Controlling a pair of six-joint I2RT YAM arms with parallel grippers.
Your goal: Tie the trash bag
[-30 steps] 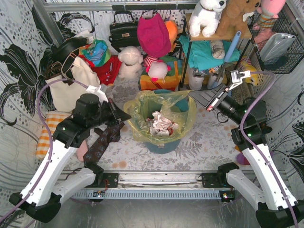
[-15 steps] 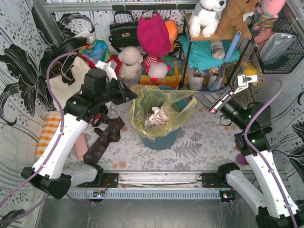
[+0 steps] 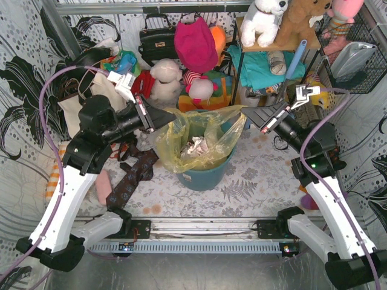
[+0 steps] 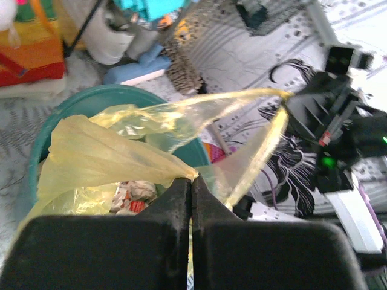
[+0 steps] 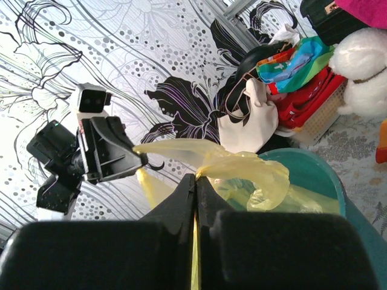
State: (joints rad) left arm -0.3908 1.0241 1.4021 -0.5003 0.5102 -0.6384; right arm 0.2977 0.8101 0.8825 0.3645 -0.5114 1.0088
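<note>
yellow translucent crinkly plastic trash bag point(image 3: 199, 140) sits in the round teal plastic bin point(image 3: 208, 176), opposite rim corners pinched in the left pincer point(image 3: 173, 122) and right pincer point(image 3: 244, 115); best lift both evenly, then cross them without tearing.

My left gripper point(image 3: 170, 118) risen, my right gripper point(image 3: 243, 113) moved in, mouth of the thin translucent yellow plastic trash bag point(image 3: 224, 138) now lifted, stretched between them
</note>
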